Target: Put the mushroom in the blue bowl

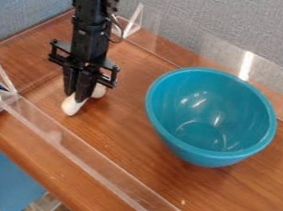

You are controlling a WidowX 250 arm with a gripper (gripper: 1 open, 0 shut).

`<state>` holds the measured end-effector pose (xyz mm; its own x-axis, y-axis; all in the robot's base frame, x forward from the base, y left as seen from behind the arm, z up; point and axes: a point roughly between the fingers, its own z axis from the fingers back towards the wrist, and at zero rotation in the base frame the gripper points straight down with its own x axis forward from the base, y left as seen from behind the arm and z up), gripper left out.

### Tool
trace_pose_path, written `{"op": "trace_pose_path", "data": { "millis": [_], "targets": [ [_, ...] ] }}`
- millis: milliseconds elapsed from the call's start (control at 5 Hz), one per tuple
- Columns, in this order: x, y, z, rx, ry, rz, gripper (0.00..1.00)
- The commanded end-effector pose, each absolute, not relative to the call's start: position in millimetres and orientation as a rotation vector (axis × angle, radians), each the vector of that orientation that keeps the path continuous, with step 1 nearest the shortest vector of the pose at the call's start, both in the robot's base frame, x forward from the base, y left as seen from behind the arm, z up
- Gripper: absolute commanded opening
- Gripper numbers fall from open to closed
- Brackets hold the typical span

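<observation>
The mushroom lies on the wooden table at the left; its pale ends show below and to the right of the fingers, and only the middle is hidden behind them. My black gripper points straight down over it, its fingers drawn together and shut on the mushroom's upper part. The mushroom still rests on the table. The blue bowl, large, glossy and teal, stands empty to the right of the gripper, about a hand's width away.
Clear acrylic walls run along the front, left and back of the wooden table. A blue-grey panel stands behind the table.
</observation>
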<state>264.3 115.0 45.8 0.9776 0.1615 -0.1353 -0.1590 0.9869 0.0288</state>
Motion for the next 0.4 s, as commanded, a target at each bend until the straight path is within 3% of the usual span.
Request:
{"op": "trace_pose_path", "data": {
  "millis": [0,200],
  "targets": [
    [272,113,83.3,0.053,0.045,0.139,0.0],
    [273,106,119.6,0.059,-0.011,0.121,0.0]
  ]
}}
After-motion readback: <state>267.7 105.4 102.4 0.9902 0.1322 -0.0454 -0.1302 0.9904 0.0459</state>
